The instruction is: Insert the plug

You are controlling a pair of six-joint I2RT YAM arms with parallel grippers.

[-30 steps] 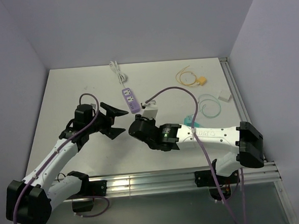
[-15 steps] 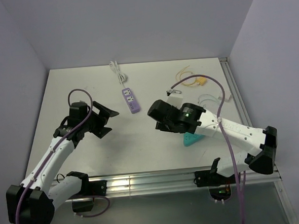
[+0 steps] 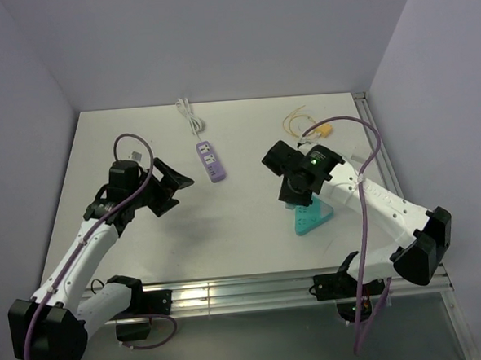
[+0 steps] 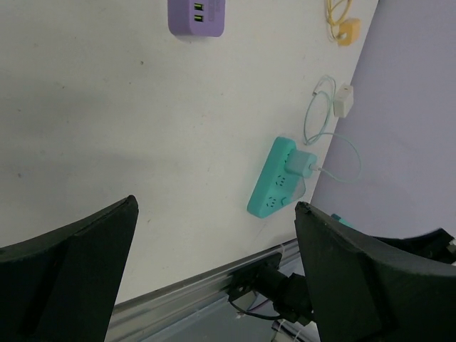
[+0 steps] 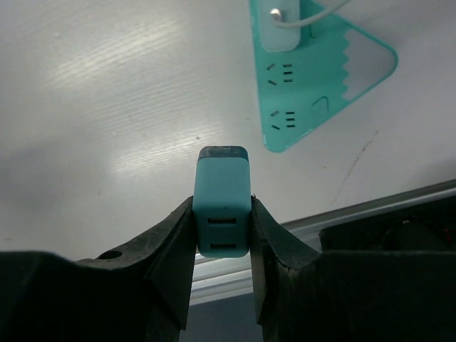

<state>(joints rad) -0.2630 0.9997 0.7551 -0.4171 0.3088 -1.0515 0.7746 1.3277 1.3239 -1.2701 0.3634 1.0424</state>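
The right jaws are clamped on a teal charger block (image 5: 221,189), its 2 ports facing the wrist camera, short of the teal strip (image 5: 324,78). The left jaws gape wide and hold nothing. The yellow plug (image 3: 326,130) lies untouched on its looped cable near the counter's far right corner. Best approach, I judge: square prongs over a free socket and press straight while the spare arm braces the strip. The counter (image 3: 124,146) is matte white, with lavender walls around it.
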